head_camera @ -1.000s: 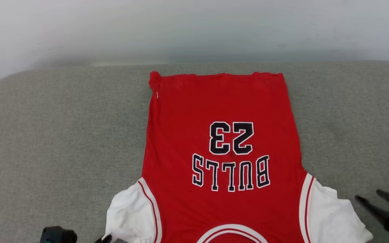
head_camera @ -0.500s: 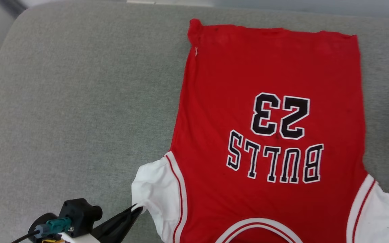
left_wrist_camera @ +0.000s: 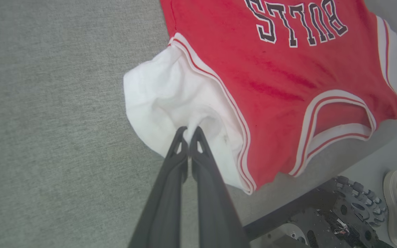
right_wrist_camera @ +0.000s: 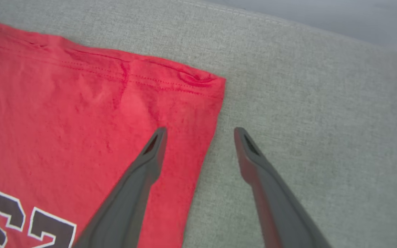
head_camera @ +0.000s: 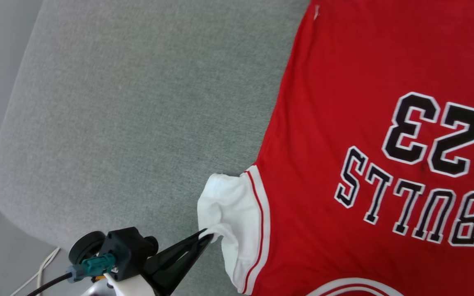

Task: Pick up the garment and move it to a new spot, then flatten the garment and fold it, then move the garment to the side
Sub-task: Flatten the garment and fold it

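The garment (head_camera: 344, 123), a red jersey with white sleeves and black "BULLS 23" lettering, lies spread flat on the grey cushioned surface (head_camera: 138, 102). My left gripper (head_camera: 208, 237) is shut on the bunched edge of its white left sleeve (head_camera: 228, 205); the left wrist view shows the gripper (left_wrist_camera: 189, 132) with both tips pinching a fold of that sleeve (left_wrist_camera: 164, 96). My right gripper (right_wrist_camera: 200, 132) is open above the garment's (right_wrist_camera: 81, 113) far hem corner, one finger over the red cloth, the other over bare cushion. Nothing is between its fingers.
The cushion's left edge (head_camera: 10, 135) drops to a pale floor with a white cable (head_camera: 43, 267). Below the near edge in the left wrist view are the robot's wheeled base (left_wrist_camera: 350, 213) and a person's white shoe (left_wrist_camera: 396, 203).
The head camera has swung down and left, so the garment now sits at the right. My left gripper holds the sleeve throughout, and the sleeve looks more bunched.
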{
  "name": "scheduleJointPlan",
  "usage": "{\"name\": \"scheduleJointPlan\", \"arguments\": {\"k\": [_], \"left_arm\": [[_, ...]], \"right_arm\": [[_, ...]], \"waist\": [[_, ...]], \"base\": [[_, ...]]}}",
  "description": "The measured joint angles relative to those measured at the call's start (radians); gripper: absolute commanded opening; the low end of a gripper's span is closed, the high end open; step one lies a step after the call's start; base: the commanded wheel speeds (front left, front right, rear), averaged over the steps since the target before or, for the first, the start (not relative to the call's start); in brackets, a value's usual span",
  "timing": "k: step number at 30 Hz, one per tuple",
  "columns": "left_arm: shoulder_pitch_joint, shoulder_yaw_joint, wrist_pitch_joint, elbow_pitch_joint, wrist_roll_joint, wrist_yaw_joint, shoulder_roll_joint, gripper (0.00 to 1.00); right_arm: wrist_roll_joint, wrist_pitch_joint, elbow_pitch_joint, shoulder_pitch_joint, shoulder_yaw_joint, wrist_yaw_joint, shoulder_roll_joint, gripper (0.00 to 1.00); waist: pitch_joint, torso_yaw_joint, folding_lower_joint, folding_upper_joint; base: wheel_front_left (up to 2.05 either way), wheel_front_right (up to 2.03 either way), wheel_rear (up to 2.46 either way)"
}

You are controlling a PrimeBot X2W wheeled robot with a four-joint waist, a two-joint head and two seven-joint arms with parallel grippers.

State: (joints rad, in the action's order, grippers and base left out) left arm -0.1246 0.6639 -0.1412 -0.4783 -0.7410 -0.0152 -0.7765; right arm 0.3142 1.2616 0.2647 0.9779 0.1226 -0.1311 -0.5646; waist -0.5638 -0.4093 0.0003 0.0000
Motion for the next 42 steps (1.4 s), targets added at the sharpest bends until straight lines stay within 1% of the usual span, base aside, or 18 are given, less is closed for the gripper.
{"name": "scheduleJointPlan", "arguments": {"k": [5,12,13,14,15,21,27,31,34,40,42], "left_arm": [[-0.028,0.011,0.007,0.013,0.008,0.018,0.026,0.0],[-0.045,0.02,0.019,0.05,0.007,0.034,0.045,0.0],[-0.045,0.021,0.021,0.055,0.007,0.038,0.047,0.0],[-0.047,0.022,0.022,0.06,0.006,0.04,0.049,0.0],[-0.048,0.022,0.023,0.064,0.006,0.041,0.05,0.0],[-0.049,0.016,0.032,0.092,-0.001,0.04,0.049,0.0],[-0.041,0.003,0.039,0.112,0.013,0.01,0.03,0.0],[-0.013,-0.008,0.039,0.125,0.002,-0.013,0.011,0.0],[0.0,-0.018,0.032,0.139,0.016,-0.036,-0.014,0.0],[0.059,-0.028,0.032,0.155,-0.02,-0.072,-0.024,0.0],[0.076,-0.031,0.04,0.166,-0.036,-0.077,-0.024,0.0]], "right_arm": [[-0.06,0.024,0.027,0.018,0.027,0.0,0.004,1.0],[-0.072,0.029,0.023,0.018,0.038,0.0,-0.002,1.0],[-0.072,0.033,0.022,0.017,0.039,0.0,-0.003,0.85],[-0.072,0.034,0.02,0.016,0.037,0.0,-0.006,0.1],[-0.072,0.034,0.018,0.013,0.035,0.0,-0.007,0.0],[-0.067,0.027,0.018,-0.033,0.045,0.0,-0.013,0.0],[-0.038,-0.015,0.028,-0.126,0.038,0.0,-0.003,0.0],[0.015,-0.035,0.032,-0.198,0.037,0.0,0.035,0.0],[0.05,-0.047,0.016,-0.28,0.003,0.0,0.034,0.0],[0.157,-0.093,-0.074,-0.44,-0.042,0.0,0.032,0.0],[0.184,-0.1,-0.112,-0.509,-0.05,0.0,0.032,0.0]], "waist": [[-0.05,-0.048,0.0,0.0],[-0.085,-0.084,-0.0002,0.0],[-0.087,-0.086,-0.0002,0.0],[-0.087,-0.086,-0.0002,0.0],[-0.086,-0.086,-0.0002,0.0],[-0.062,-0.07,-0.0002,0.0],[-0.002,-0.025,-0.0002,0.0],[0.054,0.023,-0.0002,0.0],[0.105,0.062,-0.0002,0.0],[0.212,0.146,-0.0004,0.0],[0.247,0.175,-0.0003,0.0]], "base": [[0.0,0.0,0.0],[0.0,0.0,0.0],[0.0,0.0,0.0],[0.0,0.0,0.0],[0.0,0.0,0.0],[0.0,0.0,0.0],[0.0,0.0,0.0],[0.0,0.0,0.0],[0.0,0.0,0.0],[0.0,0.0,0.0],[0.0,0.0,0.0]]}}
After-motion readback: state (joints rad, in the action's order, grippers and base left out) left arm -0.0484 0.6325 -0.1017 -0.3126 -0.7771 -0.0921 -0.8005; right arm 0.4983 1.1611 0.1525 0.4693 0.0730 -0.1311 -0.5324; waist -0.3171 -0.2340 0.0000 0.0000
